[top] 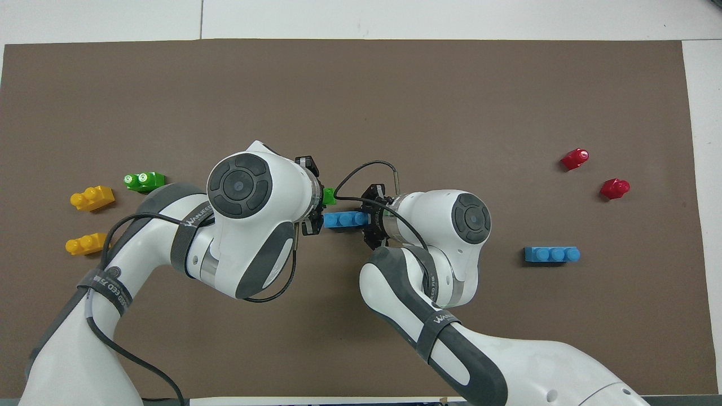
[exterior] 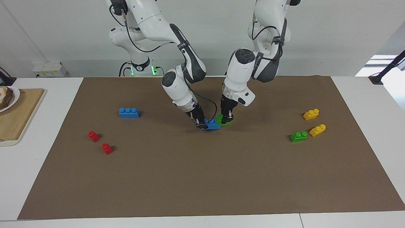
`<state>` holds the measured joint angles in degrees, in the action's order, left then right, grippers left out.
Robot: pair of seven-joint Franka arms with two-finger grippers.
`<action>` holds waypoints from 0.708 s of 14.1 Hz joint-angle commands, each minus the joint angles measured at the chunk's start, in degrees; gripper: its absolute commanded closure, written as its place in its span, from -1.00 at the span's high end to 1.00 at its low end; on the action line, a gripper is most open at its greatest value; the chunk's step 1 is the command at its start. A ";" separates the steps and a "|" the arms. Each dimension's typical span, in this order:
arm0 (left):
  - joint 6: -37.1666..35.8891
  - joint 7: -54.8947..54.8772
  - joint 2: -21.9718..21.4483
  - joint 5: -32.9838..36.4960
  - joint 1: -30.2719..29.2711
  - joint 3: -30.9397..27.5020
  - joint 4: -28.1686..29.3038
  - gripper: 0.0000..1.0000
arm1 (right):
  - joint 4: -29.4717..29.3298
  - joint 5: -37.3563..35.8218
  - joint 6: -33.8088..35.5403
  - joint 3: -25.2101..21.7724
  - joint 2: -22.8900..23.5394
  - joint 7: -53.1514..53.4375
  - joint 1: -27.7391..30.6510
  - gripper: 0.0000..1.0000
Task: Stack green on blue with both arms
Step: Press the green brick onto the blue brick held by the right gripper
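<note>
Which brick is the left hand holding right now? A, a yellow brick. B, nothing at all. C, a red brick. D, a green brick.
D: the left hand is shut on a green brick near the end of the blue brick that the right hand grips.
</note>
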<state>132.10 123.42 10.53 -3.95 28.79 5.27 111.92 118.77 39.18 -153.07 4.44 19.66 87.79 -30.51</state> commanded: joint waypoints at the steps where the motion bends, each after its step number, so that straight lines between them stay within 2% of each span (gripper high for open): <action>1: 1.67 4.54 1.78 -0.98 1.88 -0.70 -0.66 -0.45 | 2.26 1.33 -1.88 -0.31 0.38 -2.98 -0.25 -1.00; 4: 2.46 8.14 2.48 -0.89 2.85 -0.79 -0.39 -0.45 | 2.34 1.33 -1.89 -0.40 0.38 -3.07 -0.16 -1.00; 10: 1.24 8.33 2.75 -0.89 4.17 -0.79 1.10 -0.45 | 2.34 1.25 -1.88 -0.31 0.38 -3.07 0.01 -1.00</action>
<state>133.65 130.94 13.35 -3.99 31.77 5.19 111.98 118.90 39.21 -153.16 4.44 19.65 87.63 -30.51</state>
